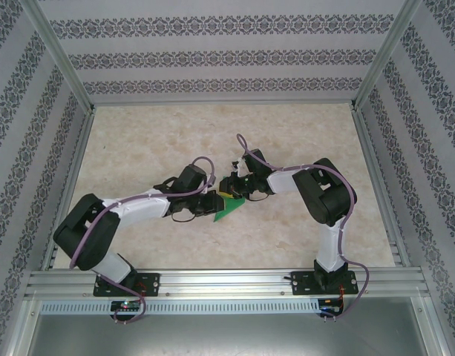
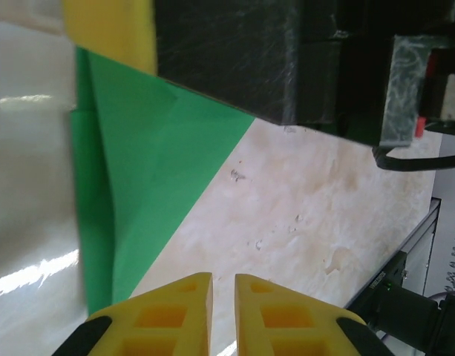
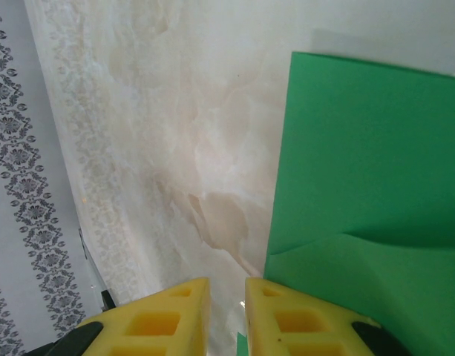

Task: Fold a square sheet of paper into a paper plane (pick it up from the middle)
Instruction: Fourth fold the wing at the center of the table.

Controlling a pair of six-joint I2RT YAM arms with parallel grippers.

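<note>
From above, find the left tool (image 1: 218, 199) and the right tool (image 1: 231, 189) set tip to tip over the middle of the counter (image 1: 153, 141), with the green sheet of paper (image 1: 228, 210) directly under them, showing on the near side as a pointed corner. Through the left wrist camera, see the left tool almost clenched, its yellow fingers (image 2: 168, 311) parted by a thin slit only, nothing caught inside. Find the paper ahead of this tool and to the left, already folded, with a slanted edge against the bare counter on the right. Just beyond, note one yellow finger (image 2: 108, 30) of the right tool touching the far part of the paper. Through the right wrist camera, see the right tool almost clenched too, the paper ahead and to the right of its fingers (image 3: 286, 300), one flap lifted near the right finger. Impossible to tell about any nip on the paper there.
</note>
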